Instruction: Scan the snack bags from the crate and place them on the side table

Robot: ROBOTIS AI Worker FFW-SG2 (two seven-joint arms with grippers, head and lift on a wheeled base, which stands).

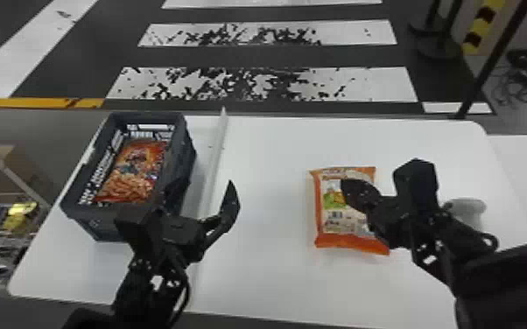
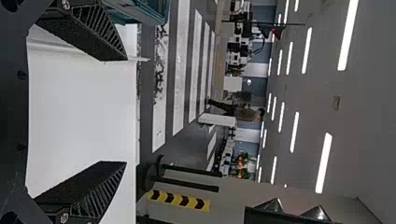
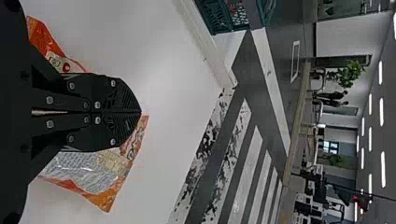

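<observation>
An orange-edged snack bag [image 1: 329, 218] lies on the white table [image 1: 271, 183], right of the low ridge. My right gripper [image 1: 346, 192] is over this bag in the head view; in the right wrist view the right gripper [image 3: 139, 112] has its fingers closed together, with the bag [image 3: 88, 168] behind them. Whether they touch the bag I cannot tell. The dark crate [image 1: 122, 212] on the left holds red-orange snack bags [image 1: 133, 175]. My left gripper [image 1: 227, 205] is beside the crate's right side; in the left wrist view the left gripper [image 2: 125, 112] has its fingers wide apart, nothing between them.
A raised white ridge [image 1: 214, 162] runs across the table between crate and bag. A pale rounded object [image 1: 466, 210] stands behind the right arm. Another white surface [image 1: 525, 162] adjoins at the right. A wire rack [image 1: 8, 179] stands at the far left.
</observation>
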